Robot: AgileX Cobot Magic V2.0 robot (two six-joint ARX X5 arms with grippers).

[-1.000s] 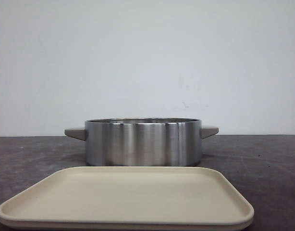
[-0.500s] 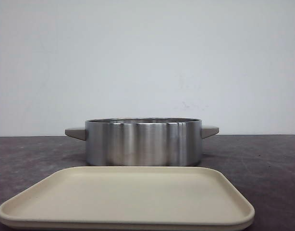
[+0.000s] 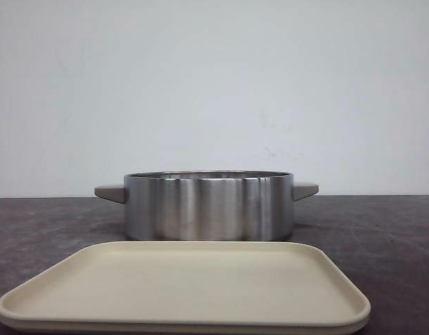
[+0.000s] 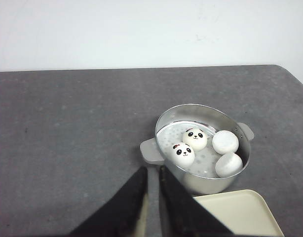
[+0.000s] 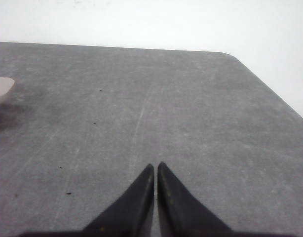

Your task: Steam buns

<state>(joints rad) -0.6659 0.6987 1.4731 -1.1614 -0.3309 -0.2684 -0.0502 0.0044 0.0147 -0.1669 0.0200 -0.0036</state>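
Sitting in the steel pot (image 4: 203, 148), the four buns (image 4: 207, 147) rest on its perforated floor: two of them show their black panda faces, one (image 4: 195, 138) farther back and one (image 4: 183, 154) just beside the near wall, while the other two (plain white from this angle) lie against the opposite side, one (image 4: 225, 141) behind the other (image 4: 228, 164), nearly touching. The pot stands on a dark grey table (image 4: 72, 128), with a grey handle sticking out at each side. A beige tray (image 3: 186, 289) lies just in front of the pot in the front view, bare, its rim close to the pot's wall.

The left gripper (image 4: 152, 175) hangs above the table beside the pot, its black fingers (image 4: 134, 190) drawn almost together with only a thin slit between them, gripping nothing. The right gripper (image 5: 156, 170) hovers over bare tabletop well away from the pot, its fingertips (image 5: 167, 190) pressed together, also with nothing between them. One pale pot handle (image 5: 2, 89) pokes in at the edge of the right wrist view.
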